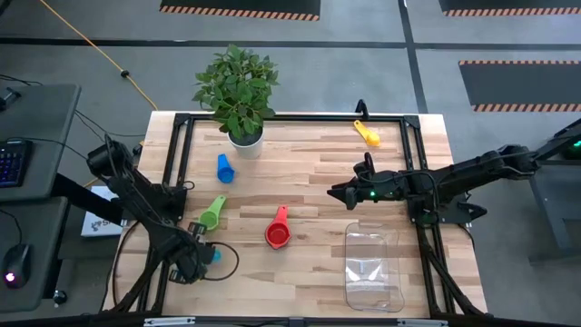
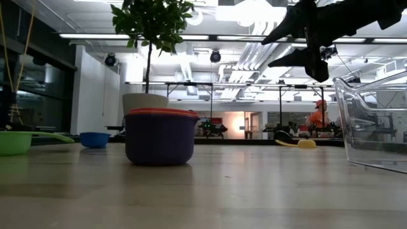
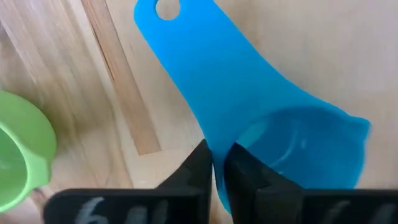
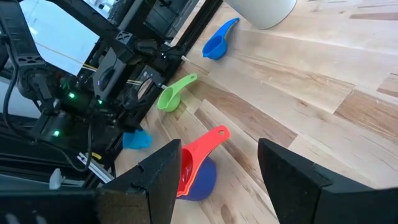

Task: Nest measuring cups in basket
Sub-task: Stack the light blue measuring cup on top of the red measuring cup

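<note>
Left gripper (image 3: pixel 216 163) clamped on light blue cup (image 3: pixel 261 118) rim.

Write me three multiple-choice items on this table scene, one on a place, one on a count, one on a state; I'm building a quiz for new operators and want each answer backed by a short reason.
1. Where does the yellow cup lie?
A. Inside the basket
B. On the table's far side, near the right arm's edge
C. Beside the green cup

2. How many things lie inside the clear basket?
A. None
B. One
C. Two

3. What is the left gripper doing?
A. Hanging open above the plant
B. Shut on the light blue cup
C. Shut on the green cup

Answers: 1 B, the high view shows it alone by the far frame bar. 2 A, wood shows through the basket's bottom. 3 B, the left wrist view shows the fingers pinched on the wall of the light blue cup, with the green cup apart beside it.
</note>
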